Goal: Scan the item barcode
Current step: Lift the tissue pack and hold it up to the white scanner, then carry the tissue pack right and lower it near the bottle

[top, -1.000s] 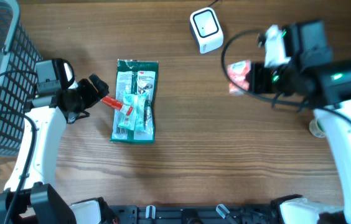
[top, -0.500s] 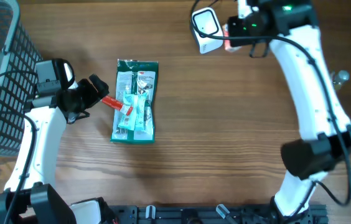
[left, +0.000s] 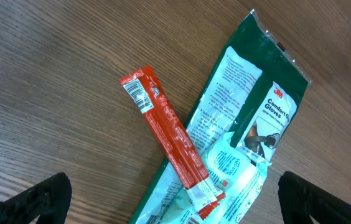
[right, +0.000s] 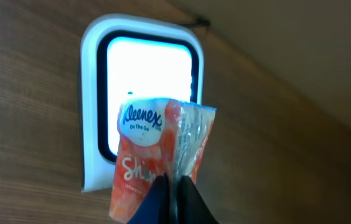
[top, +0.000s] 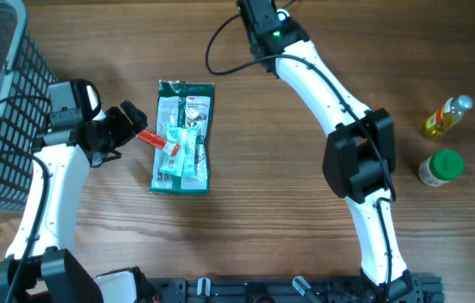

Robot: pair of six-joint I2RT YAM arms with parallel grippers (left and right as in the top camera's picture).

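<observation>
The right gripper [right: 172,193] is pinched tight on the bottom edge of a Kleenex tissue pack [right: 157,155], holding it up in front of the lit window of the barcode scanner [right: 147,68]; the pack covers the lower middle of the window and its logo side faces the wrist camera. From overhead the outstretched right arm hides both pack and scanner.

The step in hand looks like the scan itself. The likeliest failure is a missed read. No barcode shows on the visible side, so whether one faces the glass cannot be told; if it sits on an edge or under a crease in the wrapper, the scanner may not catch it. The grip is thin too (only a fold of soft film between the fingers), so a quick tilt could let the pack slip.

The left gripper [top: 132,126] stands wide and holds nothing, near a red stick packet [left: 169,143] lying across a green 3M Comfort Gloves pack [left: 256,118]; a careless descent there could nudge both.
</observation>
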